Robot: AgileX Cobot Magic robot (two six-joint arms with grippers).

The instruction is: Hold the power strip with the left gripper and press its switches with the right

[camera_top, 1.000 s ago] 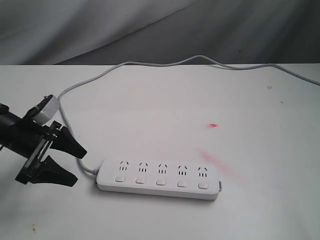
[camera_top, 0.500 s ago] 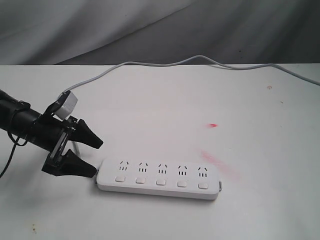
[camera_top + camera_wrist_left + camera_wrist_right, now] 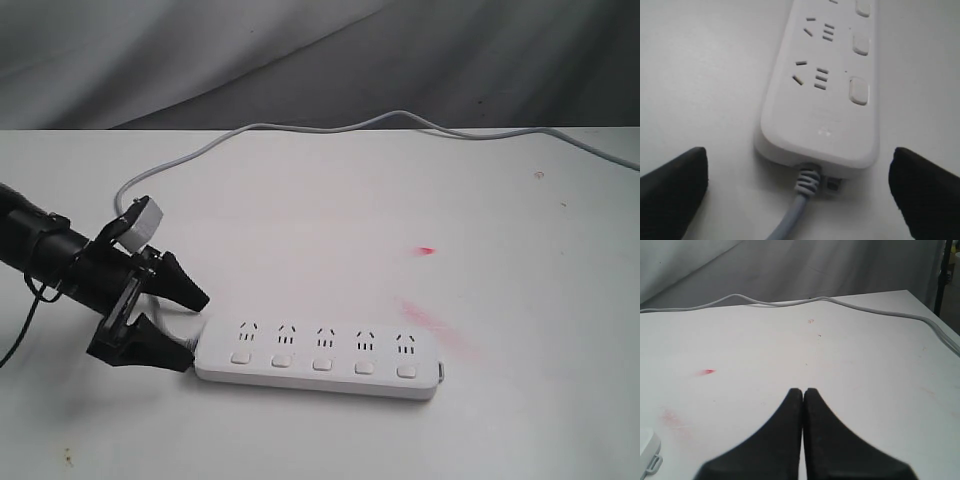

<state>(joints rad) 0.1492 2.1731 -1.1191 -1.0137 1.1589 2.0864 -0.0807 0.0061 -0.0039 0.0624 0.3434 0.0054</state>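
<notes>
Left gripper (image 3: 197, 332) low over the white table (image 3: 300, 220), fingers spread wide apart, nothing between them but the grey cord (image 3: 330, 128) where it leaves the power strip (image 3: 320, 358). Black pointed fingers (image 3: 675, 185) flank the strip's cord end, one on each side; the wrist view shows bare table between each finger and the white casing, so no contact on either side. White rounded block (image 3: 140, 222) sits on top of the gripper, slim black arm behind it running off the left edge of the exterior view. Power strip lies flat on the table, toward the near side and about mid-width in the exterior view, long axis running across the view, five socket groups in a row, each with its switch (image 3: 240, 356) on the near side. Cord passes out between the fingers, loops back past the arm and runs along the far edge of the table toward the right. Right gripper (image 3: 802, 391) shows in its own wrist view only: two black fingers pressed together, holding nothing, above bare table, well apart from the strip, of which only one corner shows there. Small red spot (image 3: 427, 250) and a faint red smear (image 3: 435, 322) on the tabletop beyond the strip's far end.
</notes>
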